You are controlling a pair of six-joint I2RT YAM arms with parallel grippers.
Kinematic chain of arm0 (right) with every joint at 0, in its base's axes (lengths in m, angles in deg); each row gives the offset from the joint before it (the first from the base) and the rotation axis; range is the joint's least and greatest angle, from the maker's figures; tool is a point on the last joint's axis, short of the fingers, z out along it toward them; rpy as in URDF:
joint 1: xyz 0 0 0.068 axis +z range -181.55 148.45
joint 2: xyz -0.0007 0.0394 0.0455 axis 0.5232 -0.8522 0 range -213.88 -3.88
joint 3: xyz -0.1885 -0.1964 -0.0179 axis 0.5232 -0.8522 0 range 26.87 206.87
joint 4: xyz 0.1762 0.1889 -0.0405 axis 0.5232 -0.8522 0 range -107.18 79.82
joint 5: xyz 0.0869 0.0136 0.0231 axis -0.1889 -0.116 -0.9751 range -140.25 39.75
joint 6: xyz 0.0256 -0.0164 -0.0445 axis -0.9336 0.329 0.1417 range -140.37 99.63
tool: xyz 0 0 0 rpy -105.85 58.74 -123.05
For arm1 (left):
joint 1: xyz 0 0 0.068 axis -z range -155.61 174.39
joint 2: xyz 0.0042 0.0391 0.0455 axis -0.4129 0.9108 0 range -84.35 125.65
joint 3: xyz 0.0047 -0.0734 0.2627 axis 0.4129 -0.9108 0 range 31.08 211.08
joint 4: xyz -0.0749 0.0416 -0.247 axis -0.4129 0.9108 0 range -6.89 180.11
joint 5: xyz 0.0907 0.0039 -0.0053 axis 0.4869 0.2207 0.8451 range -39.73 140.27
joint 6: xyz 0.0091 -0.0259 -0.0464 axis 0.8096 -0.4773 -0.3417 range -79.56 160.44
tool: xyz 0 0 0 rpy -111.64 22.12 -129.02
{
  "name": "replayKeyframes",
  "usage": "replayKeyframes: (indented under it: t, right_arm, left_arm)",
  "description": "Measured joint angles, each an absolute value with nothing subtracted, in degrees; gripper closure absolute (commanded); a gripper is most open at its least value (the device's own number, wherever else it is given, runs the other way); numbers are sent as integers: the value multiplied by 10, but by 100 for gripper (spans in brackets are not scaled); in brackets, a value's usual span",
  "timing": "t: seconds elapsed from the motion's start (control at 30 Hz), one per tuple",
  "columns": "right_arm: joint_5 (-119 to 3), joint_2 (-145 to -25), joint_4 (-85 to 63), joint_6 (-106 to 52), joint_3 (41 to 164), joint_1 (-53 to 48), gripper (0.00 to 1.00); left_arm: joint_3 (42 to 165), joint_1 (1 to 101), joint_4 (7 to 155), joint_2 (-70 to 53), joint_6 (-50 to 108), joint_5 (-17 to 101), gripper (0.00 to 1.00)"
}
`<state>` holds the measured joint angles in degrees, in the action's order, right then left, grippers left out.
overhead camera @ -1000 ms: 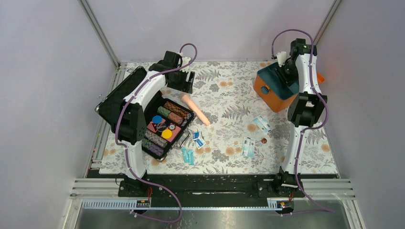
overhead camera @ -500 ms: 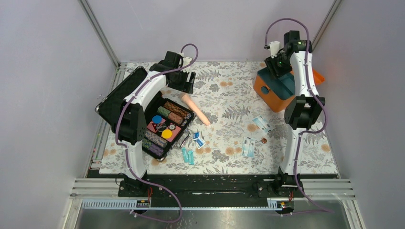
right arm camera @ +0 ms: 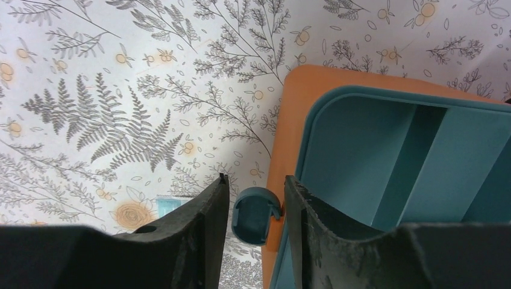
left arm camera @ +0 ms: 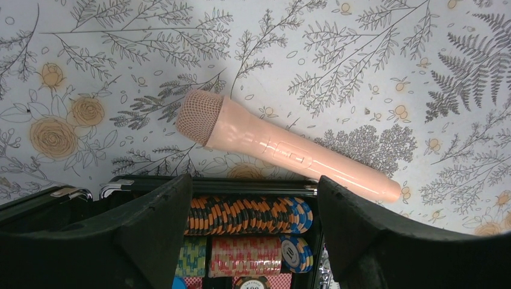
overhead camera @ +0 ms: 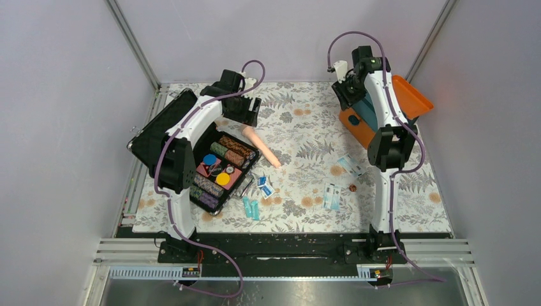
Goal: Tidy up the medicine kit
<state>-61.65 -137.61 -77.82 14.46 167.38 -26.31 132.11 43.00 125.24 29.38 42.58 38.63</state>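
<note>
The medicine kit point(overhead camera: 353, 122), an orange box with a teal rim, stands at the far right with its orange lid point(overhead camera: 411, 95) swung open toward the right. The right wrist view shows its orange wall point(right arm camera: 289, 120) and dark teal divided tray point(right arm camera: 385, 156), with nothing visible in the tray. My right gripper point(overhead camera: 344, 86) point(right arm camera: 254, 180) hangs over the box's left edge, jaws apart either side of the teal latch point(right arm camera: 253, 214), with a gap on the latch's left. My left gripper point(overhead camera: 245, 111) point(left arm camera: 253, 180) is open over the far end of the chip case, holding nothing.
A black case of striped chip stacks point(overhead camera: 217, 169) point(left arm camera: 247, 214) lies open at left. A peach stick with a mesh tip point(overhead camera: 261, 146) point(left arm camera: 283, 150) lies beside it. Blue sachets point(overhead camera: 265, 187), teal tubes point(overhead camera: 251, 208), two flat packets point(overhead camera: 349, 166) point(overhead camera: 331, 196) and a small brown bead point(overhead camera: 352, 188) dot the floral mat.
My right gripper has swung left from above the kit's tray to its left edge, uncovering the open lid. The left arm has stayed still.
</note>
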Motion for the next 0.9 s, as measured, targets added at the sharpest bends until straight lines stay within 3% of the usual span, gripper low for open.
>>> replayKeyframes:
  t: [0.9]
  right_arm:
    - [-587,-1377,-702,147,1636,-265,58]
  left_arm:
    - [1315,432,1255,294,435,390,24]
